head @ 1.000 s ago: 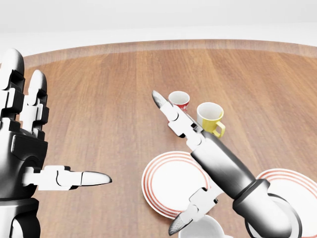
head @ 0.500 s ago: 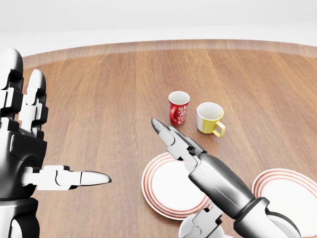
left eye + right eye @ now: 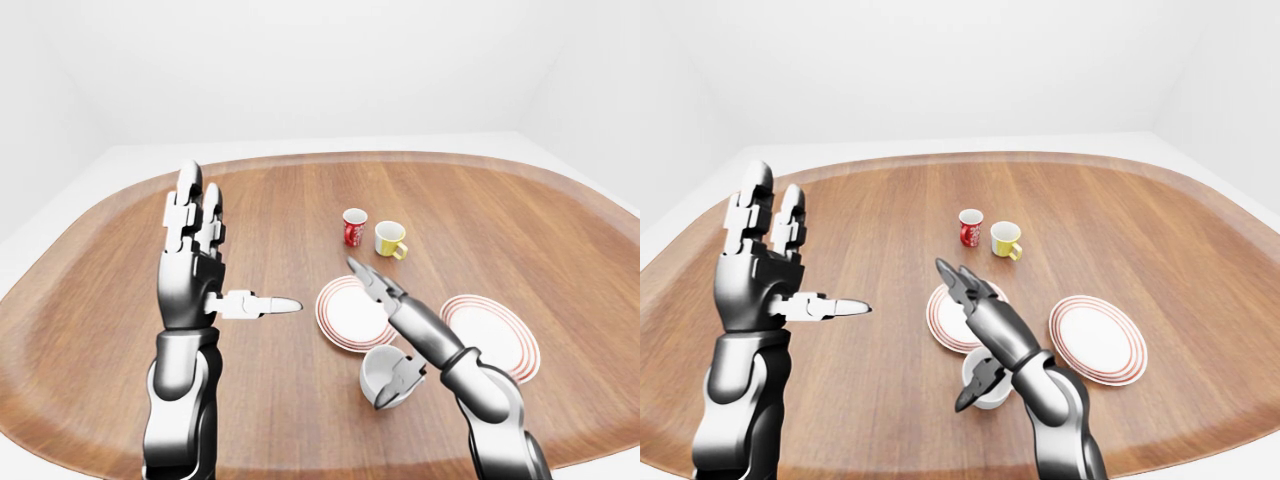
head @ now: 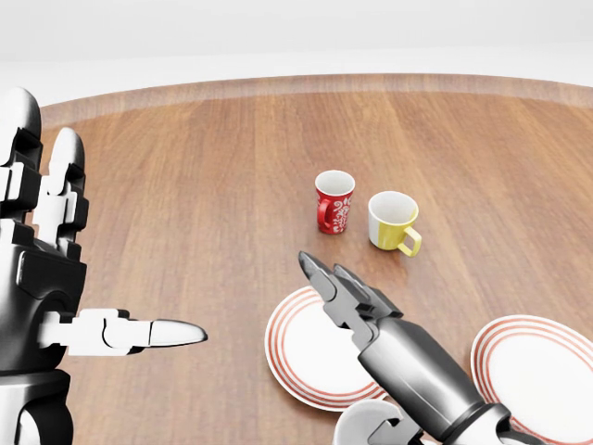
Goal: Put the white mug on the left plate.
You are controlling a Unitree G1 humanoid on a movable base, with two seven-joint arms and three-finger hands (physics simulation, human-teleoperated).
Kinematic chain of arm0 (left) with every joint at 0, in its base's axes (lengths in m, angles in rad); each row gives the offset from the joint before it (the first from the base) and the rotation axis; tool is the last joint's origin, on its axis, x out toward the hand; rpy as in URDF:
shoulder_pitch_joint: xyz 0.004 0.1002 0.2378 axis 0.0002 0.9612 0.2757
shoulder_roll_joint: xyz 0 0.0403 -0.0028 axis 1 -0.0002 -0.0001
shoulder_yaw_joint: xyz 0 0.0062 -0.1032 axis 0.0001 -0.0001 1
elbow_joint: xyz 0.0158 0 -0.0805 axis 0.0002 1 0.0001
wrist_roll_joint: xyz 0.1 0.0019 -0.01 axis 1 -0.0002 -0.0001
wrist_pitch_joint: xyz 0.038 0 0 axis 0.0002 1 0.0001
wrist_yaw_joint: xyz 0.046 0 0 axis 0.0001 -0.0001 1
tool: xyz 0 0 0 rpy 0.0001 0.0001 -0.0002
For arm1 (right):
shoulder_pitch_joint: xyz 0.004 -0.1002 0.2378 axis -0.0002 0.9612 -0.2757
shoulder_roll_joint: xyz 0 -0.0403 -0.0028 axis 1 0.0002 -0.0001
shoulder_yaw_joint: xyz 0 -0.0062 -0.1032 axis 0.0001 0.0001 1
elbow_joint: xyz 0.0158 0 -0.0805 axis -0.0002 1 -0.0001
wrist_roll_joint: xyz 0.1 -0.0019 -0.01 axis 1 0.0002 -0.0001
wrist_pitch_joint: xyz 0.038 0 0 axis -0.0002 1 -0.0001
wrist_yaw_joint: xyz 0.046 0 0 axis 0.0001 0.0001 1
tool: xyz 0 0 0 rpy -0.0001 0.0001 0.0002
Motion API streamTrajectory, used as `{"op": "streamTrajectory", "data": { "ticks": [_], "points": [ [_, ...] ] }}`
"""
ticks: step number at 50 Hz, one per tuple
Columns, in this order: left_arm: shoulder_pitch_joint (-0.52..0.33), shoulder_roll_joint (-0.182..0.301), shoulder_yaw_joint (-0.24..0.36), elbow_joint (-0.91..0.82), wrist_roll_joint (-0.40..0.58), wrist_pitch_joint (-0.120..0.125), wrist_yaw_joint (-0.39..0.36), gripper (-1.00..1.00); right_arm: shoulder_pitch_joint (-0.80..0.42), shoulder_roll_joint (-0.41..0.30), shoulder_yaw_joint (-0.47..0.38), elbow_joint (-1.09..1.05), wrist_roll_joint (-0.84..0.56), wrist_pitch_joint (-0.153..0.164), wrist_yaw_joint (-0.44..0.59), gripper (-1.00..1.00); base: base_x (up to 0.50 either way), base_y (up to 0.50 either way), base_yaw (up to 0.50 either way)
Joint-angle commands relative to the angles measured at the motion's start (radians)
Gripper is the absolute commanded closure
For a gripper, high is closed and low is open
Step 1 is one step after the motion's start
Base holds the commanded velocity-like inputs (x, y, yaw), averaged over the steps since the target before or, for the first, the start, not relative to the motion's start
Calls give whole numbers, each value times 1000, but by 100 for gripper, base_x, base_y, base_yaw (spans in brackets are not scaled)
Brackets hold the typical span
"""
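Wood-grain table (image 3: 300,200), oval w/ a pale rim, sits in a plain white room. Left plate (image 3: 345,312) and right plate (image 3: 505,335) are both round, white w/ red rings, lying flat. White mug (image 3: 378,372), smooth and glossy, stands on the wood just near of the left plate — not on it. Right hand (image 3: 392,335) has fingers spread apart, two reaching out over the left plate, thumb curled down at the mug's rim; not clamped. Left hand (image 3: 200,265) is upright at left, fingers apart, thumb out sideways, holding nothing. Red mug (image 4: 334,201) and yellow mug (image 4: 393,222) stand side by side farther off. Vs 1 s ago, right hand has pulled back toward the near edge — red mug now fully uncovered.
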Motion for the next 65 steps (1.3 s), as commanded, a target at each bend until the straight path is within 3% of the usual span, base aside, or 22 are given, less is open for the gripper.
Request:
{"op": "streamTrajectory", "data": {
  "ticks": [1, 26, 39, 48, 65],
  "points": [
    [1, 0, -1, 2, 1, 0, 0, -100, 63, 12, 25, -14, -89, 0, -41, -100, 0, 0, 0],
    [1, 0, 1, 3, -2, 0, -2, -100, 186, -10, 119, -66, -212, 0, -103, -100, 0, 0, 0],
    [-2, 1, 2, -5, -4, 0, -1, -100, 152, -4, 69, 19, -285, 0, -136, -100, 0, 0, 0],
    [-2, 1, 2, -2, -3, 0, 0, -100, 118, 10, 54, 49, -381, 0, -103, -100, 0, 0, 0],
    [-2, 1, 4, -2, -6, 0, 0, -100, 115, 28, 71, 98, -407, 0, -121, -100, 0, 0, 0]
  ]
}}
